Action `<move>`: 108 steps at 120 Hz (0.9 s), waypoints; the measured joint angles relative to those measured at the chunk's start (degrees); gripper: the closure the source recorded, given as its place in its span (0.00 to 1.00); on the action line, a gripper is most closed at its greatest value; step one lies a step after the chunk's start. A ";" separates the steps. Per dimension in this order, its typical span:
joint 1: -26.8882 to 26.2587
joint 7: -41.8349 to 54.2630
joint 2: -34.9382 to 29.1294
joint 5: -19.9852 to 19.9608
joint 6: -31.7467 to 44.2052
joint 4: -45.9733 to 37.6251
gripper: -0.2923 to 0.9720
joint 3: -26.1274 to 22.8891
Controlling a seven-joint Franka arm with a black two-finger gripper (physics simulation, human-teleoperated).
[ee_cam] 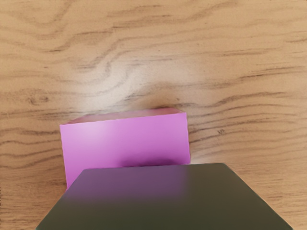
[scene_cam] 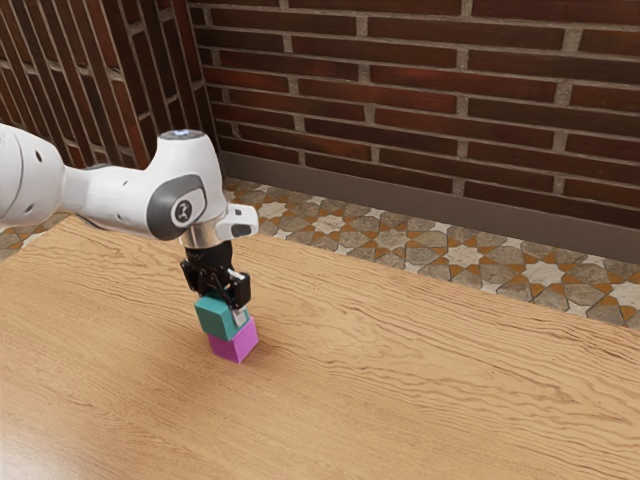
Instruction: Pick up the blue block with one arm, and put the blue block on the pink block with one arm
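The blue block [scene_cam: 213, 318], teal in this light, rests on or just above the pink block [scene_cam: 236, 346] on the wooden table [scene_cam: 420, 370], shifted a little toward the exterior view's left. My gripper [scene_cam: 224, 308] comes straight down from above and is shut on the blue block, one finger on each side. In the wrist view the blue block [ee_cam: 163, 199] is the dark blurred slab just under my hand. It covers the near part of the pink block [ee_cam: 124, 141].
The wooden table stretches wide around the two blocks, with nothing else on it. A brick wall [scene_cam: 420, 90] and a patterned tile floor [scene_cam: 450, 250] lie beyond the table's far edge.
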 joint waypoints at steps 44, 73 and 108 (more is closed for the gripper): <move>0.09 0.58 1.16 -0.19 0.87 1.54 0.49 0.21; 0.09 0.82 2.00 -0.24 0.96 2.58 0.49 0.30; 0.09 0.99 2.21 -0.62 0.99 2.56 0.49 0.41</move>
